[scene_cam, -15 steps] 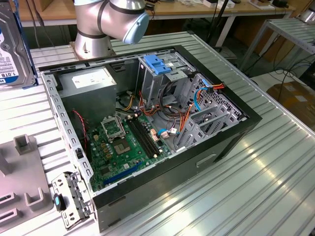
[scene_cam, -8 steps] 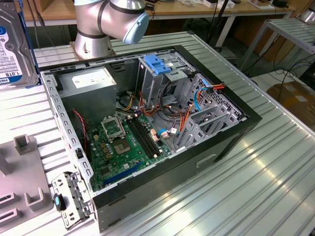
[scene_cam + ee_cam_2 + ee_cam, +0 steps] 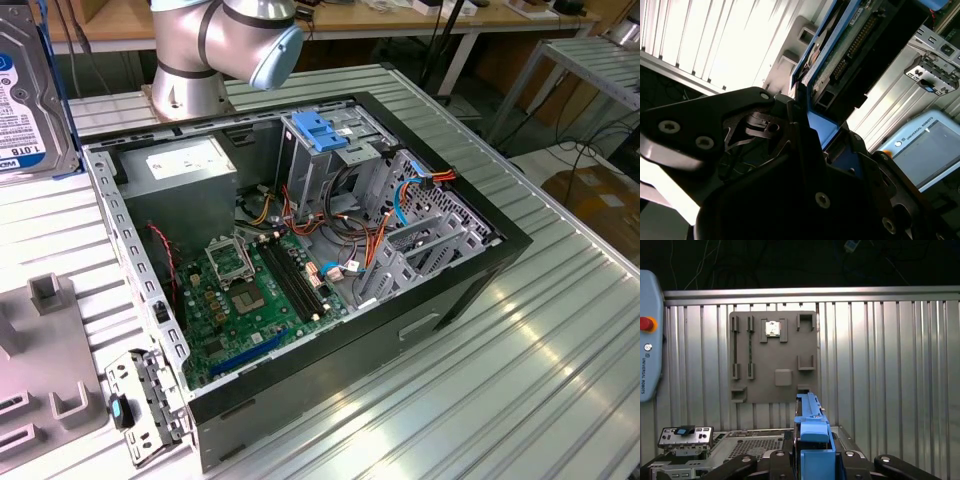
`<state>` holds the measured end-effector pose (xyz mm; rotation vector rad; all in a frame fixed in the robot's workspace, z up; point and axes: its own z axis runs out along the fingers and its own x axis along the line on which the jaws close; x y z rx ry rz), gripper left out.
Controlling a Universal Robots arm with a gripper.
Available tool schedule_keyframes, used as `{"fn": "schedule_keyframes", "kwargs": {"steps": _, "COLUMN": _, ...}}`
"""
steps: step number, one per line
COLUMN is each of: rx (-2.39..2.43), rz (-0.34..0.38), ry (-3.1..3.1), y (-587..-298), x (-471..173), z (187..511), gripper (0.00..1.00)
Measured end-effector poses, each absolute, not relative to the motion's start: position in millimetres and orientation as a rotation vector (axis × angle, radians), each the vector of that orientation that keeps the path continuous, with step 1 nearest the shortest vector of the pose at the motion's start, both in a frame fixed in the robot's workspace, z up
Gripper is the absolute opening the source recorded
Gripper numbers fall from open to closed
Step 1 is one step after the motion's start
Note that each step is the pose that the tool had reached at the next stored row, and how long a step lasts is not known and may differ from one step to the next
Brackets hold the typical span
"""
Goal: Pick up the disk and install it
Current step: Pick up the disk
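Observation:
The disk, silver with a white and blue label, hangs at the exterior view's far left, above the table and outside the open computer case. In the first wrist view I see the disk edge-on with its blue rail up, and my gripper is shut on it from both sides. In the second wrist view the disk shows its circuit-board underside and blue rail, sticking out from my gripper. The drive cage, topped by a blue latch, stands inside the case.
A grey power-supply box and the motherboard fill the case beside loose cables. A grey fixture plate lies on the ribbed metal table. A teach pendant sits at the table edge. The arm's base stands behind the case.

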<state>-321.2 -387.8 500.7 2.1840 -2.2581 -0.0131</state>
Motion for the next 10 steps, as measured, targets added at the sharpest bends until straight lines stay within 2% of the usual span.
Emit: {"fn": "schedule_keyframes", "kwargs": {"steps": 10, "rx": 2.184, "rz": -0.013, "ry": -2.258, "y": -396.7, "x": -321.2, "z": 500.7, "gripper": 0.37}}
